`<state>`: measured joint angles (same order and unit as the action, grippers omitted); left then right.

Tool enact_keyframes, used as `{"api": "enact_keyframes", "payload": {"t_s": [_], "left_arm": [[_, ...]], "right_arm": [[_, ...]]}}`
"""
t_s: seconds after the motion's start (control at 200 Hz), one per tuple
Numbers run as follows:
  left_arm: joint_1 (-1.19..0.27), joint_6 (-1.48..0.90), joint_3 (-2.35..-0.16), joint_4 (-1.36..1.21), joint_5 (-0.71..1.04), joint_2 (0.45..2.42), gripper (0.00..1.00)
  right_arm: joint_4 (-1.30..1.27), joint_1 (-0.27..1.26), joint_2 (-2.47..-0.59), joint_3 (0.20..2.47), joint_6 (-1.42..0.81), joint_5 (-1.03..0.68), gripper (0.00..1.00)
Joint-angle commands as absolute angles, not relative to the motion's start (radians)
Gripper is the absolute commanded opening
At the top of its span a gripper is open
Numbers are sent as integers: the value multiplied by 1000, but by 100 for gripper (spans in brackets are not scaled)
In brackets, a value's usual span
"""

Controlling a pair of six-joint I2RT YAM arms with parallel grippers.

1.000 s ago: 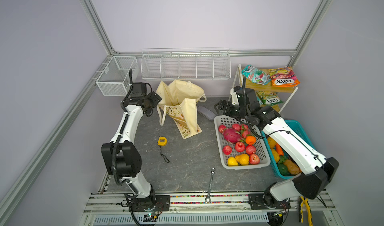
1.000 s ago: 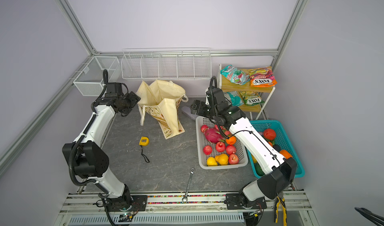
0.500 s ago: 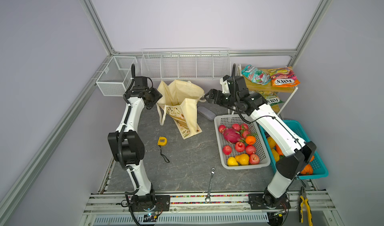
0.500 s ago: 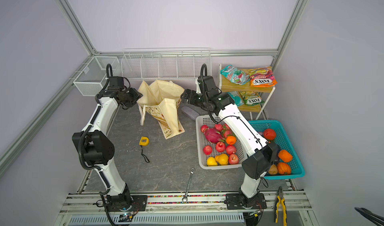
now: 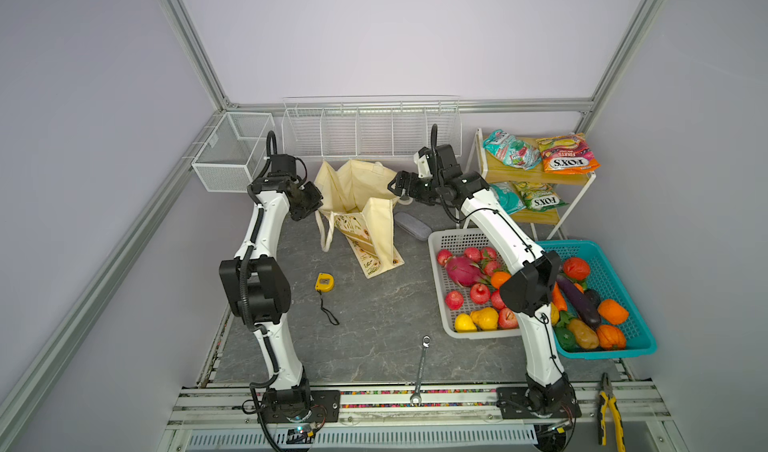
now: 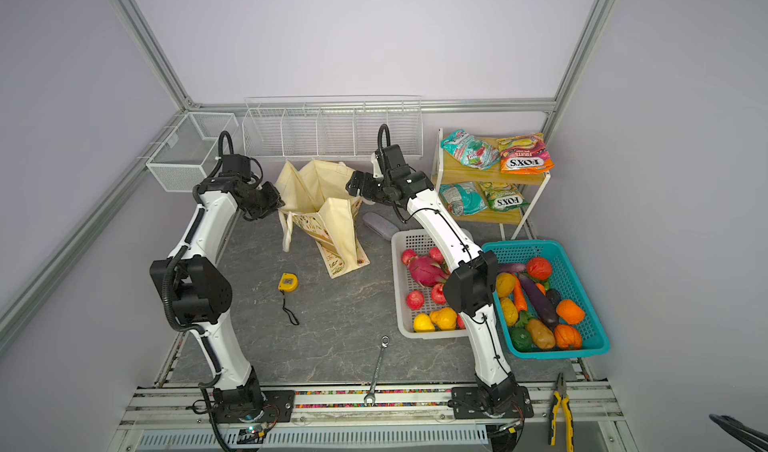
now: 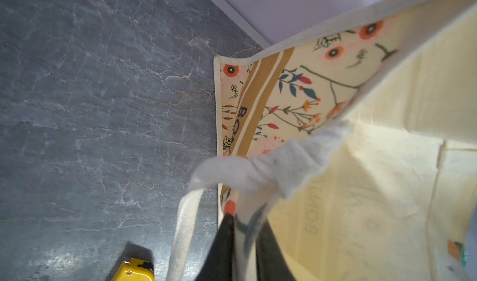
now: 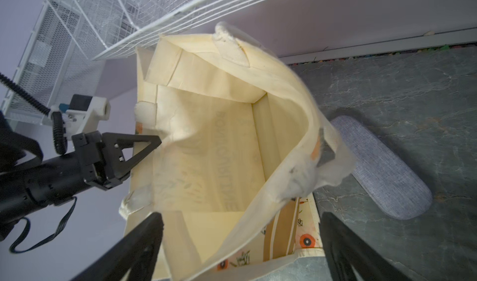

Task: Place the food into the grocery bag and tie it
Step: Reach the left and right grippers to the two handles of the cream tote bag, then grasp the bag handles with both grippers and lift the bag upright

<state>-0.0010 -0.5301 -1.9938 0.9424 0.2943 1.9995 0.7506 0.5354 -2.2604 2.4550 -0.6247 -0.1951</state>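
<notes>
Barely underway, judging by the layout. Finds the grocery bag [image 5: 361,196] upright at the back of the tabletop [image 5: 374,325], near the rear wall and between the two arms, mouth gaping. Looks empty inside in the right wrist view, with only bare cream lining on show. Shows the left pincer [image 7: 245,248] drawn narrow and nipping the bag's rim fabric just beside a white handle [image 7: 184,228], at the left edge of the mouth in both top views. Shows the right pincer [image 8: 241,215] spread wide and gripping nothing, straddling the opposite rim; cannot tell whether touching the cloth. Puts all the food [image 5: 498,279] outside the bag: red apples [image 5: 480,293], a pink dragon fruit [image 5: 462,269] and yellow pieces [image 5: 484,318] in the grey basket [image 5: 437,288]; oranges [image 5: 614,311], an eggplant [image 5: 579,300] and more in the teal basket [image 5: 602,352]; snack packets [image 5: 567,160] on the small shelf [image 5: 540,176] at the right. Reads the step in hand as opening and steadying the mouth for loading. Leaves nearly everything to do: securing the second rim, carrying each fruit and packet across, then gathering the handles and tying. Sets aside the tape measure [image 5: 324,281], wrench [image 5: 420,360] and grey case [image 5: 409,223] on the tabletop as no part of the job.
</notes>
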Motion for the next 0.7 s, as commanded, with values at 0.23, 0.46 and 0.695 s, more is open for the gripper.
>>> {"api": "enact_keyframes", "payload": {"t_s": [0.23, 0.46, 0.695], "left_arm": [[-2, -452, -2057, 1009, 340, 2015, 2], [-2, -453, -2077, 1008, 353, 2020, 0], [-3, -453, -2075, 999, 373, 2002, 0]], "right_arm": [[697, 489, -2379, 2561, -686, -193, 98], [606, 499, -2442, 2580, -715, -234, 81], [585, 515, -2433, 2585, -710, -233, 23]]}}
